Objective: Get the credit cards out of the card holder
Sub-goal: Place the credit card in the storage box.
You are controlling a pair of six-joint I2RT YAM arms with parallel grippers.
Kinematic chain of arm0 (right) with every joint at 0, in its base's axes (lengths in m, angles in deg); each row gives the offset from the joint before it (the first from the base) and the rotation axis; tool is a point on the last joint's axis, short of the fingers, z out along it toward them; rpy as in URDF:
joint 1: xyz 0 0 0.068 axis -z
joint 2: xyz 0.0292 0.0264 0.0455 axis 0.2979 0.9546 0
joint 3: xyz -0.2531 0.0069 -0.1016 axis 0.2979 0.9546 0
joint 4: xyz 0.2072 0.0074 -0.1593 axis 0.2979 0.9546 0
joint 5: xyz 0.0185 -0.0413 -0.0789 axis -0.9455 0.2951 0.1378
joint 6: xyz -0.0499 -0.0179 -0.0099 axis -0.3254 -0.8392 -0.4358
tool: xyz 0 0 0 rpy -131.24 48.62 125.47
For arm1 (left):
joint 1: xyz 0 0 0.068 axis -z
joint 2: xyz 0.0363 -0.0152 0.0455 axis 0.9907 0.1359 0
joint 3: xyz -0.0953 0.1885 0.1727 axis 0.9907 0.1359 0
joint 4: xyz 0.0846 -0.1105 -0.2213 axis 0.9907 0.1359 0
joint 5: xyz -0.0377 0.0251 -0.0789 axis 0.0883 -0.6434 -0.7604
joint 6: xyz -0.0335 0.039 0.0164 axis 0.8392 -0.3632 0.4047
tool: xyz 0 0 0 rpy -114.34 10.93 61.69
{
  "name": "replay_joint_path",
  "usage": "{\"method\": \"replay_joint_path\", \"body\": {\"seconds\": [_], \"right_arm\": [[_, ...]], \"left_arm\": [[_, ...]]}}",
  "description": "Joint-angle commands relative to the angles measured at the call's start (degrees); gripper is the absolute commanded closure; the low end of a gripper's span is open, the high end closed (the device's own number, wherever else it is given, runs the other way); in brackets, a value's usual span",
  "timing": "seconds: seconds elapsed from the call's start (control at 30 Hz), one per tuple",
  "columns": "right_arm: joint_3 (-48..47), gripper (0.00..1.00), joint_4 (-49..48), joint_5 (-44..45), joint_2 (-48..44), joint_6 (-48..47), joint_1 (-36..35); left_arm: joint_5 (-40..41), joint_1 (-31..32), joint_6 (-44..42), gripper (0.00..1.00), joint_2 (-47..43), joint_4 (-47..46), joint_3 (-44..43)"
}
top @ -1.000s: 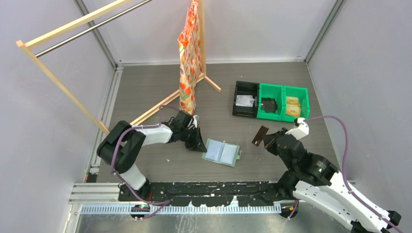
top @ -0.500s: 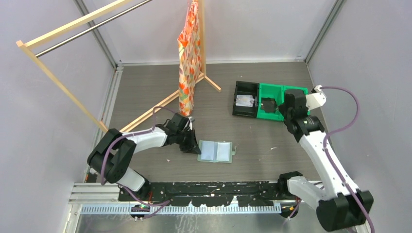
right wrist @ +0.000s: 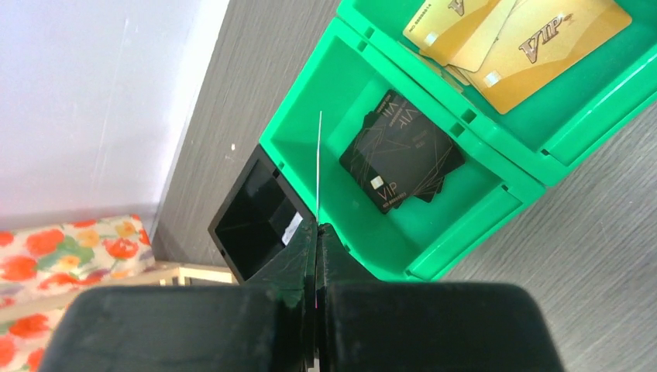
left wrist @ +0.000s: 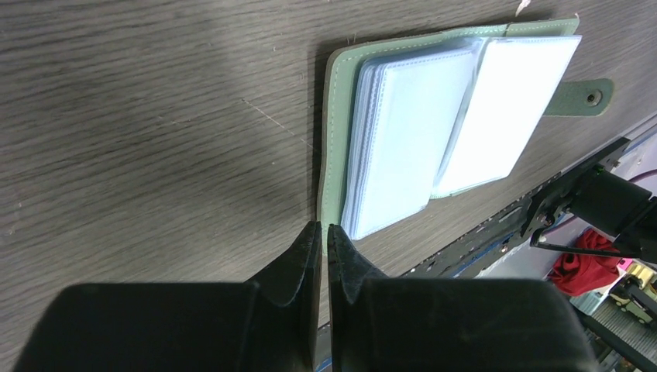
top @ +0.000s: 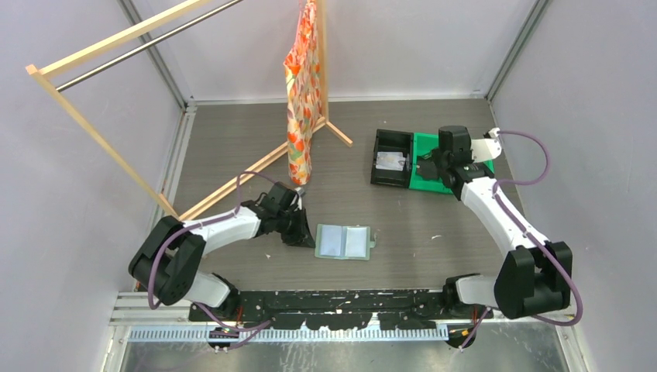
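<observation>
The card holder (top: 346, 242) lies open on the table, sage-green outside with pale blue-grey sleeves (left wrist: 418, 132) and a snap tab (left wrist: 577, 98). My left gripper (top: 308, 239) is at its left edge. In the left wrist view the left gripper (left wrist: 323, 227) is shut, tips pinching the green cover's rim. My right gripper (top: 426, 164) hovers over the middle green bin (top: 422, 182). In its wrist view the right gripper (right wrist: 318, 226) is shut on a credit card (right wrist: 319, 163) seen edge-on as a thin line. Black credit cards (right wrist: 401, 151) lie in that bin.
A black bin (right wrist: 252, 209) stands left of the green one, and a second green bin (right wrist: 596, 74) on the other side holds gold cards (right wrist: 511, 31). A wooden rack with a floral cloth (top: 300, 93) stands at the back left. Grey walls enclose the table.
My right arm carried the dark card from the table's middle right up over the green bin. My left gripper drew back to the left, and the card holder slid and straightened with it.
</observation>
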Motion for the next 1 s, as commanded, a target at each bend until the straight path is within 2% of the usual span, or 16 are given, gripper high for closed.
{"method": "replay_joint_path", "body": {"seconds": [0.0,0.4,0.6,0.67,0.7,0.8,0.97], "right_arm": [[-1.0,1.00,-4.5,6.8,1.5,9.4,0.2],[-2.8,1.00,-6.8,10.6,13.8,16.5,0.3],[-2.0,0.99,-6.4,10.9,16.9,20.9,0.2],[-0.2,0.99,-9.1,9.7,16.8,20.9,0.2],[0.7,0.99,-10.0,9.1,16.8,21.0,0.3],[1.3,0.84,-10.0,8.1,17.3,21.3,0.3],[0.8,0.76,-9.5,6.8,18.3,20.5,0.2]], "left_arm": [[1.1,-0.2,-0.7,0.91,-3.6,1.8,0.3],[2.1,-0.2,0.1,0.91,-6.9,2.8,1.0],[2.5,-0.3,-0.1,0.90,-7.0,3.6,0.9],[2.7,-0.3,-0.1,0.91,-6.7,3.6,0.8],[2.7,-0.3,-0.1,0.91,-6.5,3.6,0.6],[2.5,-0.3,0.0,0.91,-6.0,3.5,0.3],[2.6,-0.3,-0.2,0.91,-5.5,3.7,-0.3]]}}
